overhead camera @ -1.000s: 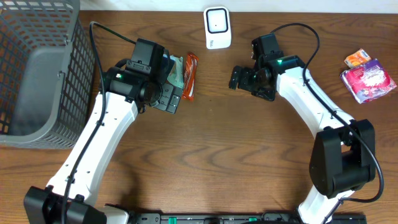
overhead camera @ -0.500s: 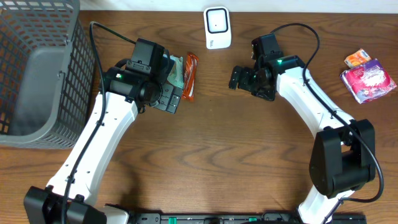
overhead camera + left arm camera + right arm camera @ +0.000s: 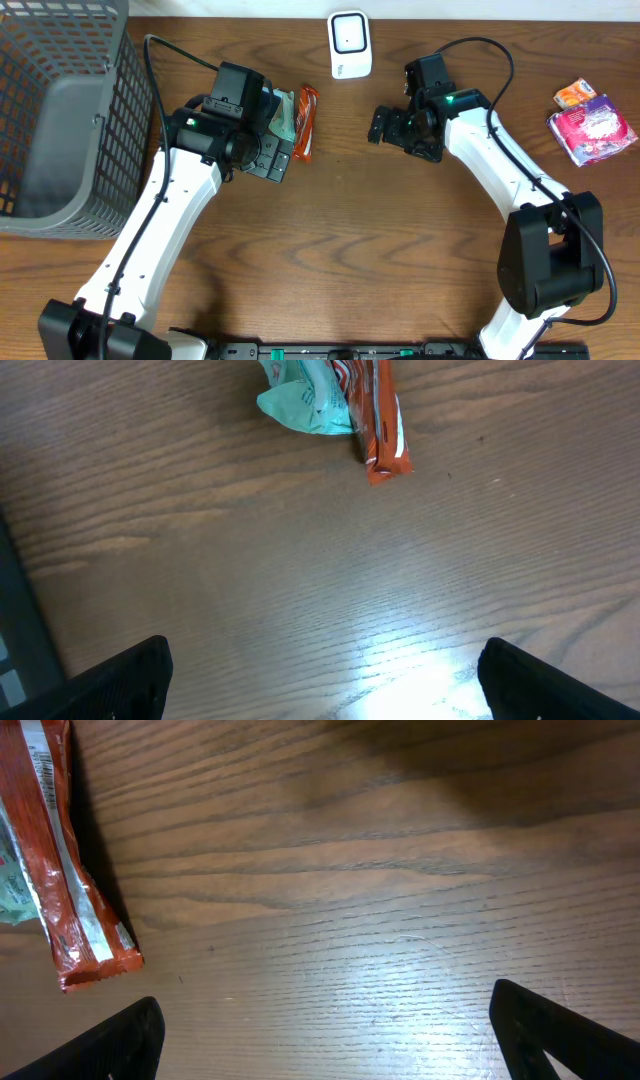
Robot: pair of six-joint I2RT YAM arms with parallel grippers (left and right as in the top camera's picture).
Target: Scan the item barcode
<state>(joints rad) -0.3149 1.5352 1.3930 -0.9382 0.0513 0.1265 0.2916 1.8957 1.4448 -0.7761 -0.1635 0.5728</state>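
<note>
Change since a second ago: nothing visible; both arms, both packets and the scanner lie where they did.
Left gripper [image 3: 270, 160]: jaws spread wide and empty. In the left wrist view [image 3: 325, 670] only bare wood lies between the two dark fingertips [image 3: 135, 675].
Right gripper [image 3: 384, 125]: also wide apart and holding nothing. It hangs over open table [image 3: 360, 250] to the right of the packets, and its wrist view [image 3: 325, 1015] shows only wood grain between the tips.
Orange wrapper [image 3: 306, 122]: a long, narrow snack pack lying flat on the table between the two grippers — close to the left one, apart from the right. One end shows at the top of the left wrist view [image 3: 382, 420], and it runs down the left edge of the right wrist view [image 3: 70, 880]. Neither gripper touches it.
Teal packet [image 3: 285, 115]: crumpled, lying against the wrapper's left side and partly hidden under the left wrist in the overhead view [image 3: 305, 400].
Scanner [image 3: 350, 45]: a white unit at the table's far edge, beyond the packets and apart from them.
Barcode: too small to make out on either pack.
Basket [image 3: 60, 120]: grey mesh — far left.
Pink packet [image 3: 595, 128] and small orange packet [image 3: 573, 94]: far right, well away from both arms.
</note>
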